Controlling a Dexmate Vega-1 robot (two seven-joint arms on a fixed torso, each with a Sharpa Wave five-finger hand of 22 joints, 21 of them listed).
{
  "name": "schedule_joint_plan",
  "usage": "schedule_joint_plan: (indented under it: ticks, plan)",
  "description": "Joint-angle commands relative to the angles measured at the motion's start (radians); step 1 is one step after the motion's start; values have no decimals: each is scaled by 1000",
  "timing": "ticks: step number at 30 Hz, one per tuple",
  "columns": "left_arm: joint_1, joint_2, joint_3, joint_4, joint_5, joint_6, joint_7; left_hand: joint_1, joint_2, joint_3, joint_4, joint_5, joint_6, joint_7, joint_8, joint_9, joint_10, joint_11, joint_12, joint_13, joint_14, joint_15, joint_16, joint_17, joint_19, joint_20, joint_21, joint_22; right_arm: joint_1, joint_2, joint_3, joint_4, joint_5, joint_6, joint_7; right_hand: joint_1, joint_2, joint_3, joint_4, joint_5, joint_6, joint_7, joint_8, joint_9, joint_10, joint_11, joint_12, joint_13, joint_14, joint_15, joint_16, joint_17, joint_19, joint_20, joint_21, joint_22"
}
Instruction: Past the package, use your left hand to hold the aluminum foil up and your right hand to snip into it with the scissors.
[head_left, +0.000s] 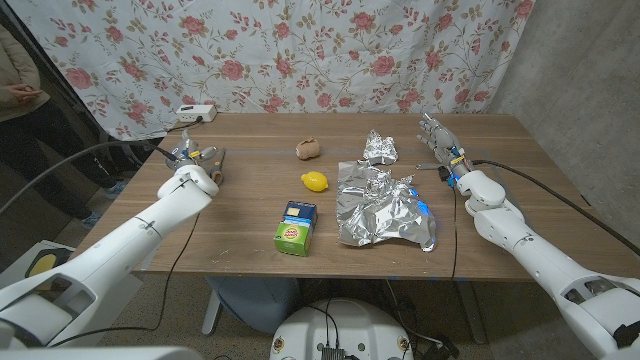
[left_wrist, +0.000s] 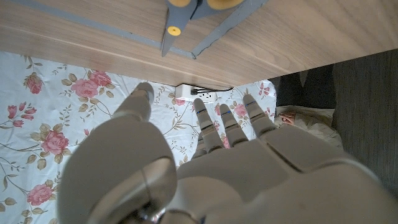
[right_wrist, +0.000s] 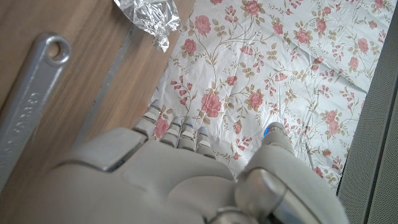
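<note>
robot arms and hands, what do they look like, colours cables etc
Both arms are smooth, rounded glossy white shells. The left hand and right hand are grey metallic with jointed fingers. A black cable runs along each forearm, and small blue lights glow near the right wrist.

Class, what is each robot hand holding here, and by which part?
Nothing: the left hand and the right hand are both open and hold nothing.

Head cam looks down over table (head_left: 250, 215); wrist cams close, inverted.
</note>
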Motion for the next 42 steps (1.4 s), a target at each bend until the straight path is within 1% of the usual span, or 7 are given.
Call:
schedule_joint_plan:
  ticks: [1, 5, 6, 10, 11, 19, 42]
  plan:
    - [-6, -18, 2, 19, -3, -1, 22, 12, 5, 2, 0, 10, -4, 5, 4, -1, 2, 12, 3, 8, 1, 8, 4, 4, 6, 7, 1, 3, -4, -3, 1, -4, 0, -5, -5, 9, 2, 7, 3, 1, 6, -2, 2, 2, 5, -3, 2, 1, 0, 4, 7, 1, 2, 1, 6, 3]
    - [-7, -20, 2, 21, -6, -1, 25, 3, -2, -7, 4, 7, 2, 10, 6, -1, 8, 10, 5, 10, 3, 4, 5, 5, 7, 6, 2, 3, -6, -5, 1, -9, 1, -8, -7, 9, 2, 7, 4, 1, 6, -2, 2, 2, 5, 0, 2, 1, 0, 4, 7, 1, 2, 2, 6, 3]
    - [-6, -19, 3, 23, -5, -9, 26, -21, -22, -26, 13, 0, 6, 4, 6, -1, 13, 6, 6, 12, 6, -1, 7, 5, 9, 2, 2, 3, -6, -5, 1, -9, 0, -6, -5, 9, 2, 7, 4, 1, 6, -2, 2, 2, 5, 0, 2, 1, 1, 5, 7, 1, 2, 2, 6, 3]
    - [-6, -25, 1, 27, -6, -10, 34, -41, -39, -44, 17, -6, 17, -2, 9, -1, 33, 4, 12, 15, 17, -9, 11, 6, 11, -4, 3, 3, -9, -7, 2, -15, 1, -12, -8, 9, 2, 7, 4, 1, 6, -2, 2, 2, 6, 0, 2, 1, 1, 4, 7, 1, 2, 1, 6, 3]
    - [-8, -25, 4, 26, -6, -4, 32, -33, -31, -40, 14, -4, 15, 8, 8, -1, 28, 11, 10, 17, 16, -3, 11, 6, 9, 3, 2, 3, -8, -8, 1, -14, -1, -11, -9, 9, 2, 7, 4, 1, 6, -2, 2, 2, 6, 0, 2, 1, 1, 5, 7, 1, 2, 2, 6, 3]
    - [-19, -46, -1, 34, -14, 29, 45, -10, -7, -32, 7, 5, 14, 19, 7, -1, 45, 6, 15, 24, 25, -3, 15, 5, 13, 7, 4, 3, -9, -9, 3, -15, 1, -11, -8, 9, 2, 7, 4, 1, 5, -3, 2, 2, 4, -1, 1, 1, 1, 4, 7, 1, 1, 0, 6, 3]
    - [-38, -55, -4, 69, -61, 24, 30, -12, -5, -40, 9, 6, 0, 29, 1, -1, 39, 8, 11, 33, 9, 6, 10, 5, 5, 7, 0, 3, 5, 4, -2, 22, 4, -3, 4, 9, 2, 6, 5, 2, 5, -3, 2, 2, 3, -4, 1, 1, 1, 4, 7, 1, 2, 1, 6, 3]
